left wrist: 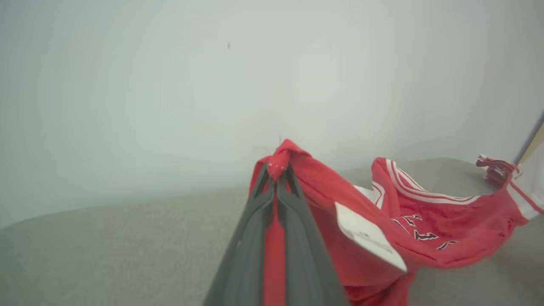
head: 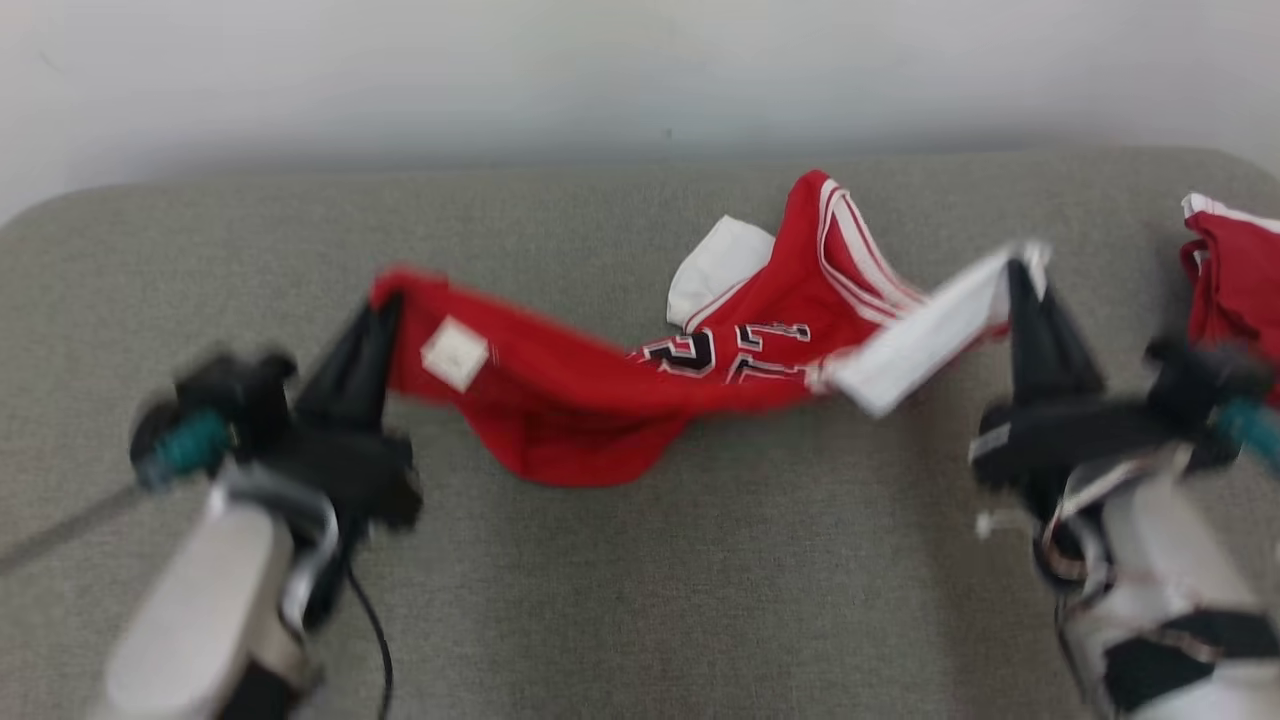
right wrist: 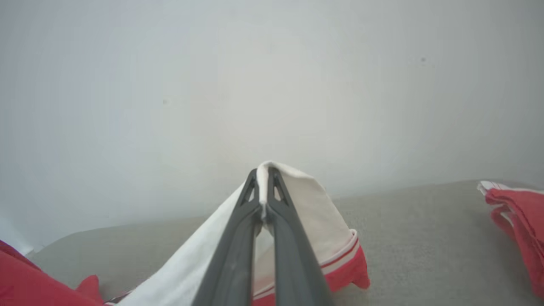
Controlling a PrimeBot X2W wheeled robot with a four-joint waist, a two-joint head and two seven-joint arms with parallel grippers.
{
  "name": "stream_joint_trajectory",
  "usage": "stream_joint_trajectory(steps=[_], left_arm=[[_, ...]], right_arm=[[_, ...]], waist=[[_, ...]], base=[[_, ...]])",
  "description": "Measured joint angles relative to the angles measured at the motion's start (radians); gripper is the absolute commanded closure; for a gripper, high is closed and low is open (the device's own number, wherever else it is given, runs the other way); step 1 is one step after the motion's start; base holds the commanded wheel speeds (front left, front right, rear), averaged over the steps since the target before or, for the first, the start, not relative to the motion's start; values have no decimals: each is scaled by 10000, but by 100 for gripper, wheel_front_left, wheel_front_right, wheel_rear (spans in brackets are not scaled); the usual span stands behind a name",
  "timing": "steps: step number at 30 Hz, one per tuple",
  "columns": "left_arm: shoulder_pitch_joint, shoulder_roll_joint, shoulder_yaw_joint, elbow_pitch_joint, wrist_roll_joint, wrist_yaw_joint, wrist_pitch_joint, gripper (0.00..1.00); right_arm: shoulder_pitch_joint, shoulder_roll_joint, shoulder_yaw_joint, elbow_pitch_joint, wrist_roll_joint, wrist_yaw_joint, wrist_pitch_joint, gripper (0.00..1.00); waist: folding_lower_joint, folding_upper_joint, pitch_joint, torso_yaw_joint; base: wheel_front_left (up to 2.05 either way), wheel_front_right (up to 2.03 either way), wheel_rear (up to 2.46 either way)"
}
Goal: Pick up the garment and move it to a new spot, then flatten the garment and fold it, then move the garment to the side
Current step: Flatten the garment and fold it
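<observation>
Noted left to right on the grey padded surface (head: pixel 640 600): left gripper (head: pixel 390 302) pinching a red corner of the garment (head: pixel 600 400) nearer the left edge, cloth sagging mid-surface, right gripper (head: pixel 1018 266) pinching its white band, second red piece (head: pixel 1235 285) at the right edge, front stretch bare.

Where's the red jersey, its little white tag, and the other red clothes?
red jersey (head: pixel 560 420), head view, on its sagging red middle.
white tag (head: pixel 455 353), head view, on the tag's centre.
other red clothes (head: pixel 1235 285), head view, on the red cloth at right.
</observation>
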Motion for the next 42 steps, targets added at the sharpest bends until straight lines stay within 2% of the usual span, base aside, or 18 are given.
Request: stream_joint_trajectory(steps=[9, 18, 23, 30, 42], left_arm=[[-5249, 838, -679, 174, -1239, 0, 1645, 100], [-10146, 1074, -784, 1793, -2100, 0, 2688, 100], [-12137, 800, -834, 2788, -2232, 0, 2694, 100], [-13845, 646, -1327, 3946, -2286, 0, 2552, 100], [-14728, 514, -2021, 5202, -2715, 0, 2065, 100]], right_arm=[[-4987, -347, -341, 389, 499, 0, 1622, 100], [-10383, -491, -694, 1914, 117, 0, 2579, 100], [-12767, -418, -779, 2878, -514, 0, 2531, 100], [-14684, -274, -924, 4255, -1273, 0, 2253, 100], [-15756, -353, -499, 5988, -1534, 0, 1540, 100]], waist=[[1, 1, 1500, -103], [4, 2, 3444, -194], [3, 2, 4310, -245], [1, 2, 4992, -269], [-1, 0, 5346, -264]], base=[[0, 0, 0], [0, 0, 0], [0, 0, 0], [0, 0, 0], [0, 0, 0]])
